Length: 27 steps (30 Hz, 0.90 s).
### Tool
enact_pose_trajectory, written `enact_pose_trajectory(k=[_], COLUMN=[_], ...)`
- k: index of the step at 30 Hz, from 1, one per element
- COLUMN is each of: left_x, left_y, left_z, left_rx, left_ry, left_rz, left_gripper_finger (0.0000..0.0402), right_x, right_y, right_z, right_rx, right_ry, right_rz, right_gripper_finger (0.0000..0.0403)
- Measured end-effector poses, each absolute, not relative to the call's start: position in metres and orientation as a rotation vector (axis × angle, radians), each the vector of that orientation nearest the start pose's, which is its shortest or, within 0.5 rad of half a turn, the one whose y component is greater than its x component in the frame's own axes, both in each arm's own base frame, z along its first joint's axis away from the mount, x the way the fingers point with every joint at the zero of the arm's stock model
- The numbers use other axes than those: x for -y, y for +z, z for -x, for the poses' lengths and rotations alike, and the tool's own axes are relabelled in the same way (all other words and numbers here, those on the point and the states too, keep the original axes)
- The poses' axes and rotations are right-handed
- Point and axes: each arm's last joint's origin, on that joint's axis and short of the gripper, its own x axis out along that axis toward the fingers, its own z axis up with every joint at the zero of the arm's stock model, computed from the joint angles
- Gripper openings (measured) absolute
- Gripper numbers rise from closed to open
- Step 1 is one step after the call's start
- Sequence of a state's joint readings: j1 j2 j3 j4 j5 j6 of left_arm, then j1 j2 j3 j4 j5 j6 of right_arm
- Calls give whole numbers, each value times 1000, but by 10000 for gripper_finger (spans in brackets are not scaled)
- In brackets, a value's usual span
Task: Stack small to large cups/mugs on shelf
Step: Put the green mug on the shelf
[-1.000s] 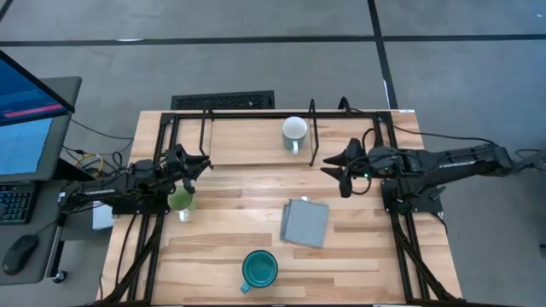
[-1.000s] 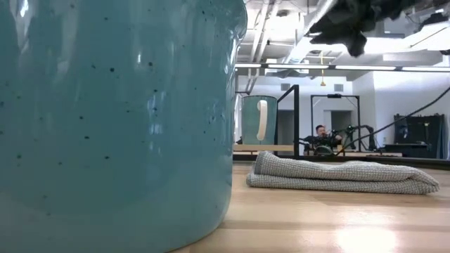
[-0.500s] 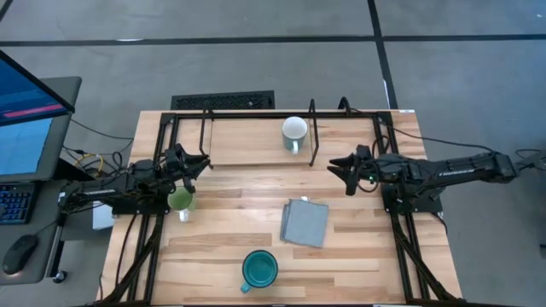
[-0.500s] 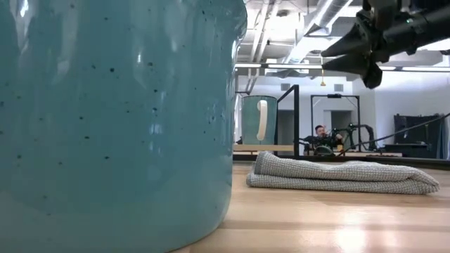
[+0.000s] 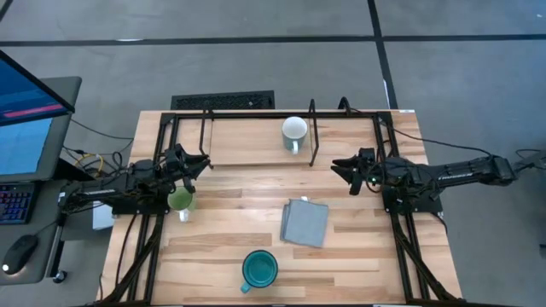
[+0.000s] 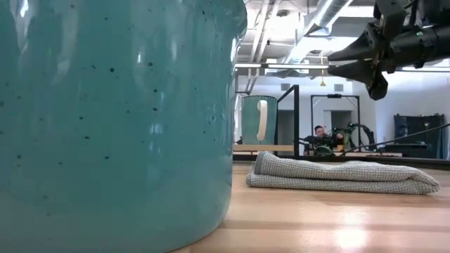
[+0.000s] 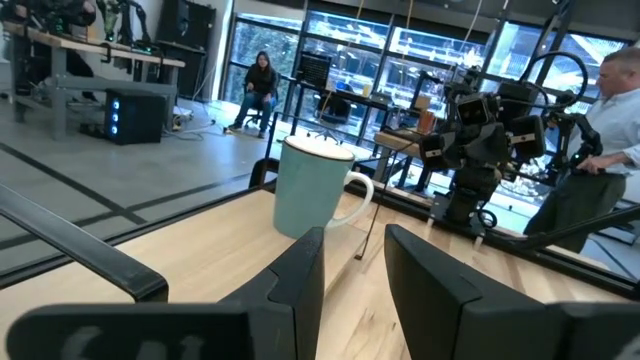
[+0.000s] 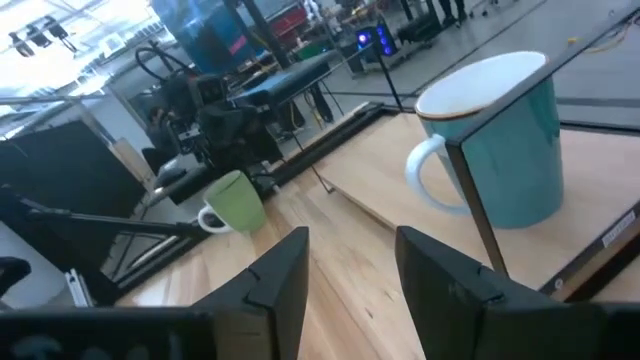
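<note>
At twelve o'clock the white-lined teal mug [image 5: 294, 131] sits on the shelf [image 5: 256, 152] as stack base; right gripper [image 5: 340, 166] spread empty, left gripper [image 5: 201, 162] spread above the green mug [image 5: 181, 201].

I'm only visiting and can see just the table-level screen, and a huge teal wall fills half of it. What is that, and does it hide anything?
Observer: That is a large teal-blue speckled ceramic mug. From above, it stands upright at the near edge of the light wooden table, right by your camera.
Operator: Are there any mugs apart from the far one?
Observer: Yes, a small light-green handled mug stands on the table's left side, close beside the left arm.
Operator: And the dark claw at my upper right?
Observer: Those are the right arm's jaws. They are open and empty, above bare table to the right of the small white-lined teal mug, which stands on the black wire-frame shelf.
</note>
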<state>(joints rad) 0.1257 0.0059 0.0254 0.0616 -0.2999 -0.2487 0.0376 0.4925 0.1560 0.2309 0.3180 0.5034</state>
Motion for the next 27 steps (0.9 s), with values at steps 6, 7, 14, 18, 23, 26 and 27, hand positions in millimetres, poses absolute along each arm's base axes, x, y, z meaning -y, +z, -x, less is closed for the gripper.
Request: enact_pose_trajectory(k=[6,7,14,18,23,26,27], left_x=[-20,-20,-20,-20,-20,-20,-20], left_y=[178,178,178,179,188,193,195], left_z=[-93,-93,-93,-93,-92,-90,-90], left_rx=[134,134,134,151,236,290,313], left_ry=[413,413,413,411,401,400,405], left_rz=[252,252,252,254,244,216,217], left_gripper_finger=[98,98,98,98,98,98,98], right_x=[4,4,6,6,6,6,6], right_y=[192,192,190,189,185,185,185], right_z=[-132,-132,-131,-131,-131,-131,-131], right_rx=[-44,-49,-57,-68,-102,-101,-101], right_ry=[-305,-307,-362,-369,-376,-375,-375], right_rz=[-481,-480,-484,-479,-476,-477,-477], right_gripper_finger=[173,173,173,173,173,173,173])
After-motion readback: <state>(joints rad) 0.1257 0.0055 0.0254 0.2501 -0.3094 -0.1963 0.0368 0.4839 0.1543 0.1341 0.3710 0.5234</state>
